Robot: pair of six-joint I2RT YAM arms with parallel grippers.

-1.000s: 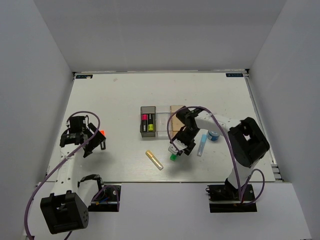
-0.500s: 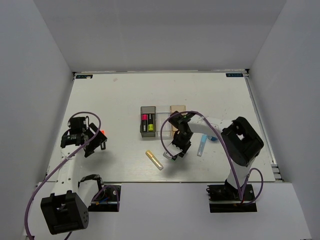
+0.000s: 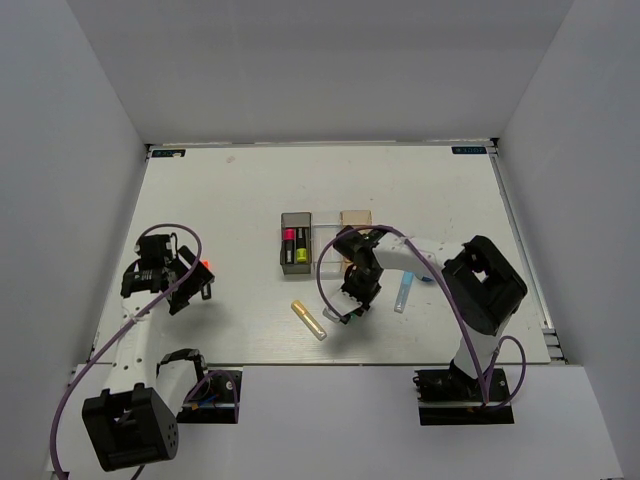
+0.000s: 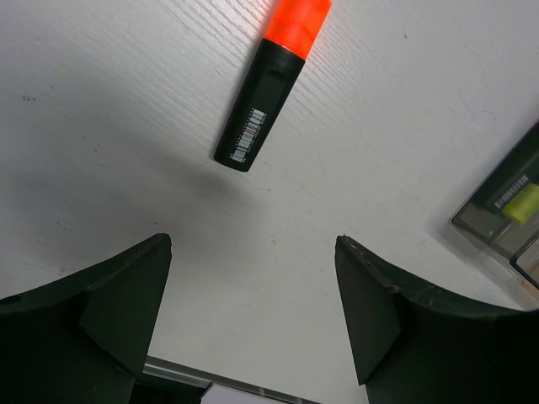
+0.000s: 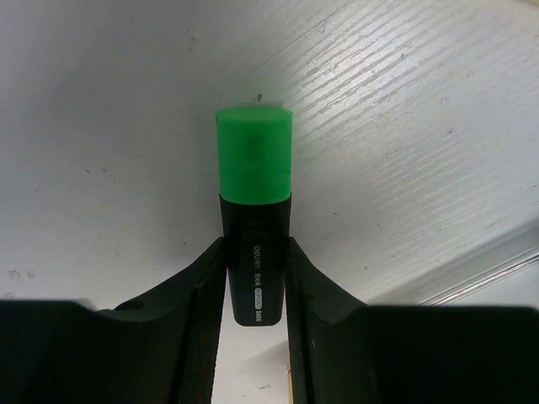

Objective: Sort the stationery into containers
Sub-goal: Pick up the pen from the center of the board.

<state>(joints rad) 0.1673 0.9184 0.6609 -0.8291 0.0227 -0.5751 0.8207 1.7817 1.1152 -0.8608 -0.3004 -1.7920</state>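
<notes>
Hidden from above: the green highlighter (image 5: 253, 181) is almost wholly covered by the right claw (image 5: 254, 252) in the top view. Its tail end shows between the fingers in the wrist view.
Cut off: the orange highlighter (image 4: 271, 80) is cropped at its cap by the top edge of the left wrist view. Only a corner of the grey bin (image 3: 284, 243) is caught at that view's right edge.
Partly screened: the roll (image 3: 428, 277) and the near side of the orange bin (image 3: 356, 217) are masked by the right arm.
Hard to make out: the clear bin (image 3: 327, 250) is barely told from the white table (image 3: 230, 200).
Green highlighter: a black barrel with white print and a bright green cap are seen. It is laid on the table just in front of the bins, between the yellow highlighter (image 3: 309, 320) and the blue tube (image 3: 404, 293).
Right claw: it is pressed against both sides of the black barrel, pinching it.
Left claw (image 4: 253, 311): its fingers are spread wide, with nothing between them. The orange highlighter is seen just ahead, untouched.
Grey bin contents: a pink highlighter (image 3: 289, 243) and a lime highlighter (image 3: 301, 245) are laid side by side.
</notes>
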